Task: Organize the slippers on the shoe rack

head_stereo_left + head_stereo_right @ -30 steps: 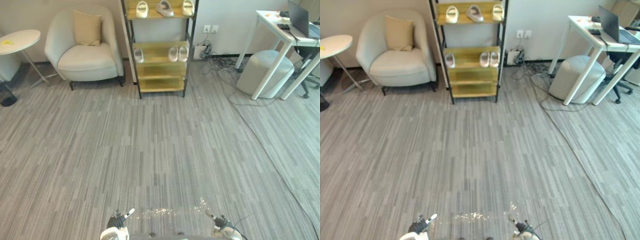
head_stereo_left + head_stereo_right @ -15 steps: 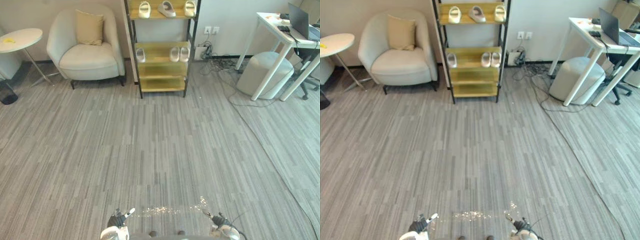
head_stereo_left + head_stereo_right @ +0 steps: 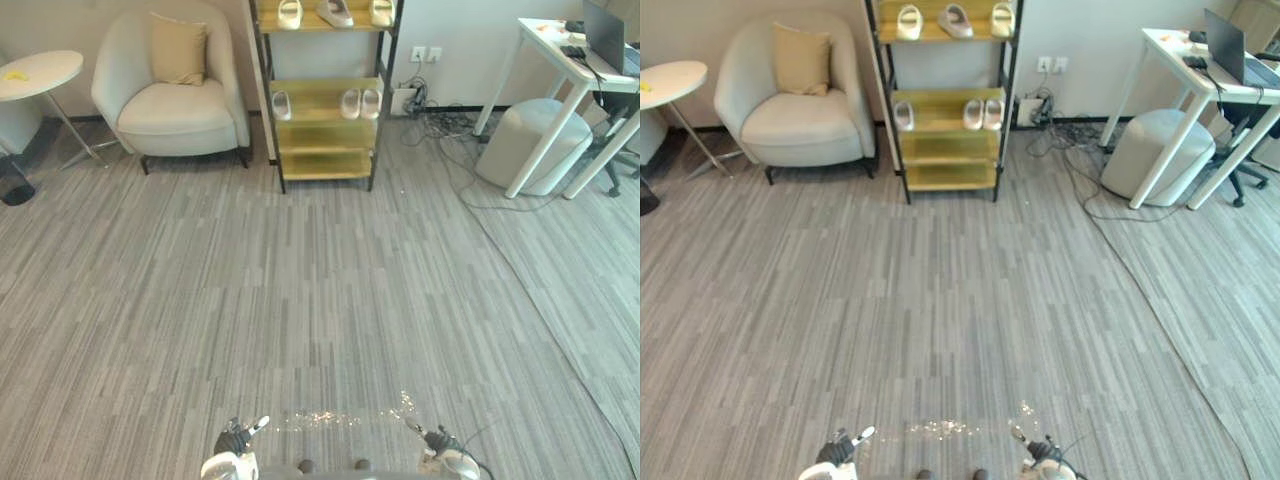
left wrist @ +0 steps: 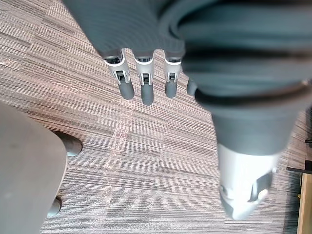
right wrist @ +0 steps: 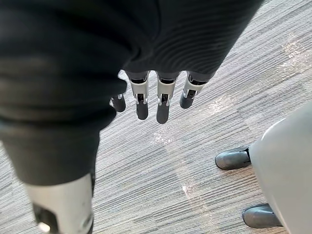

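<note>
- Grey striped carpet floor runs across the whole room; a plainer grey strip lies along the right side.
- A pale wall at the far end carries two white sockets, with tangled cables on the floor below.
- The shoe rack, dark frame and yellow wooden shelves, stands against that wall.
- Left of it is a cream armchair with a beige cushion, then a round white side table.
- To the right stands a white desk bearing a laptop, with a round grey pouffe beneath.
</note>
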